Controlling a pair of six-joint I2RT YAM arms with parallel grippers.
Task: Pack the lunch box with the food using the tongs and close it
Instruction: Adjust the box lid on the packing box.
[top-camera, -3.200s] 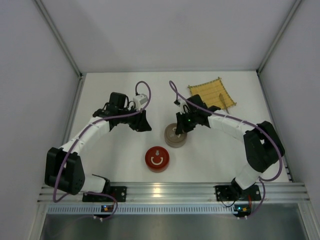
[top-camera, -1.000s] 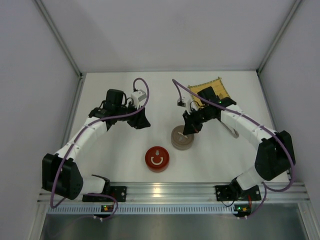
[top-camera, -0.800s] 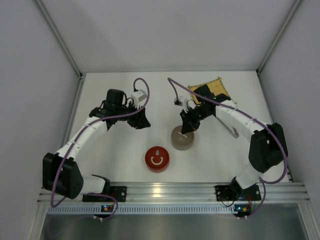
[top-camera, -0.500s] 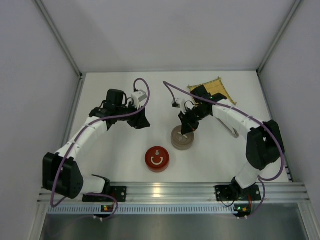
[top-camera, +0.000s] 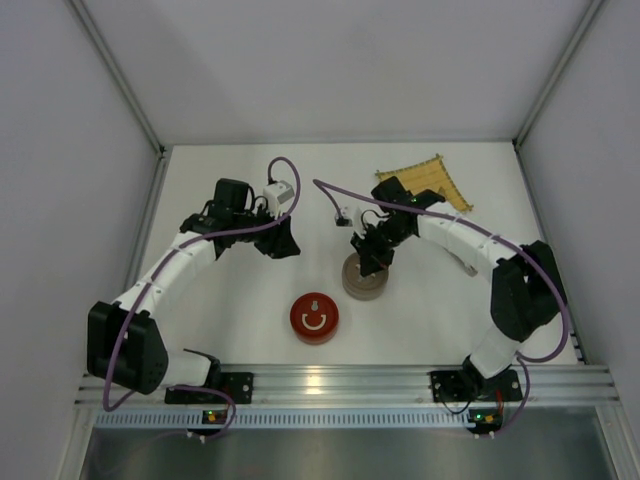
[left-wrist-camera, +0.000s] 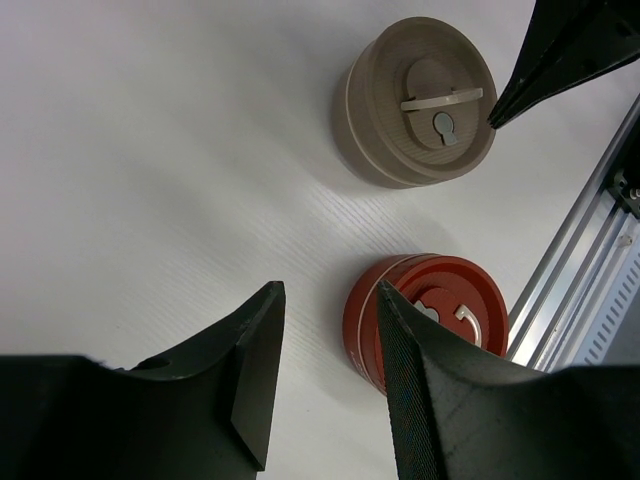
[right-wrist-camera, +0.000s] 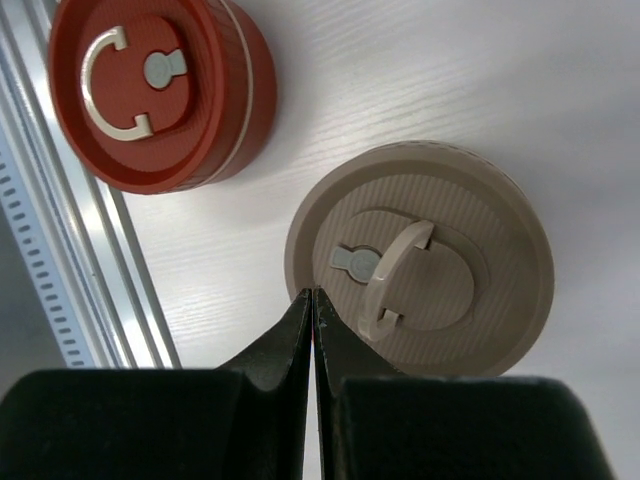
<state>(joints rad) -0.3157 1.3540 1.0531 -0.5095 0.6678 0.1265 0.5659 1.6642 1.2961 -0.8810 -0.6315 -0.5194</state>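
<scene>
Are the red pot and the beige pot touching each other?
No, the red pot and the beige pot stand apart, with bare white table showing between them.

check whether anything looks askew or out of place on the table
Only one thing: the lid handle of the beige container stands tilted up, while the one on the red container looks flat. Nothing spilled or damaged shows.

White table (top-camera: 230, 320) carried four items, tongs among them. Beige round container (top-camera: 358, 286), lid on, stood upright at frame centre. Red round container (top-camera: 314, 317), lid on, stood just lower left of it, not touching. Yellow woven mat (top-camera: 442, 185) lay flat at upper right, well apart from both.
</scene>
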